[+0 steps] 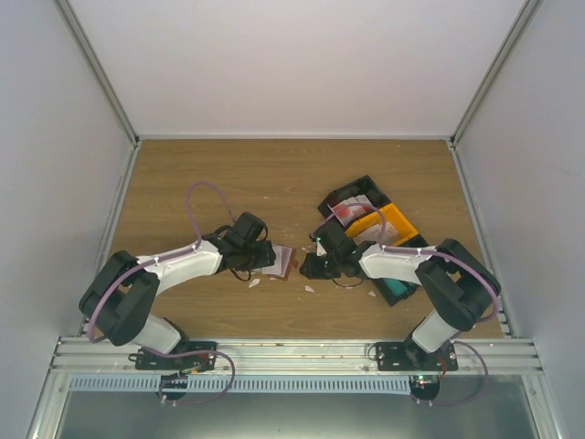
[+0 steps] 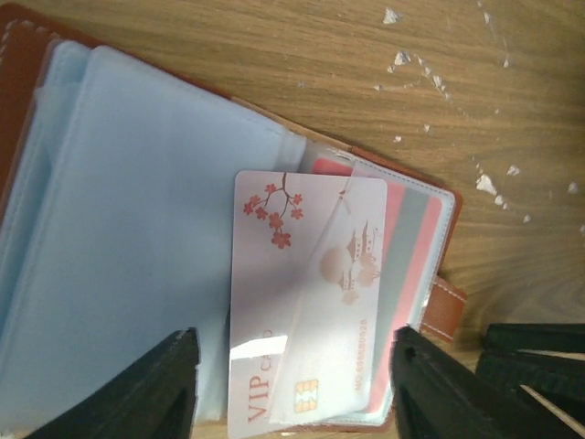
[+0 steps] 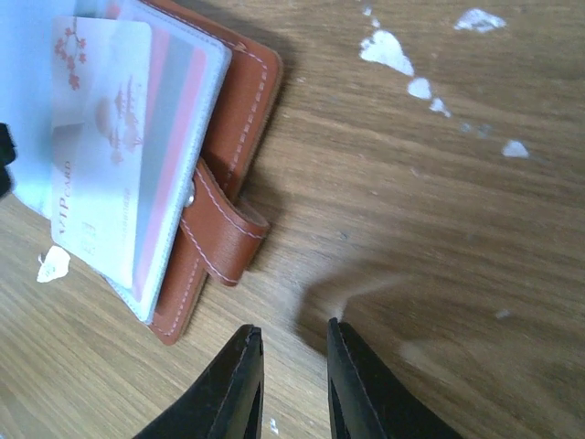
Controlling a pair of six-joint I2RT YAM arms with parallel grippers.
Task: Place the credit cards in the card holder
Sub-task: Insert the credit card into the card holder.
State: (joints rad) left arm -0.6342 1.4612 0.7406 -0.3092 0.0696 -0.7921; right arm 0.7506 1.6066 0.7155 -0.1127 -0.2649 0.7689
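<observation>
Card holder (image 2: 137,229): open flat on the wooden table (image 3: 439,183), blue-grey sleeves up, at 9 o'clock from the right gripper (image 3: 291,329). Nearest, left gripper (image 2: 294,338) hovering over it, fingers released and spread wide, straddling without touching a whitish-pink credit card (image 2: 292,302) (blossom print, "VIP") lying partly under a clear sleeve (image 2: 366,238). Right gripper fingers slightly parted, grasping nothing, beside the brown clasp tab (image 3: 224,233). Farther off, white scraps (image 3: 386,48) at 1 o'clock, black-and-yellow bins (image 1: 398,219) at 2 o'clock.
</observation>
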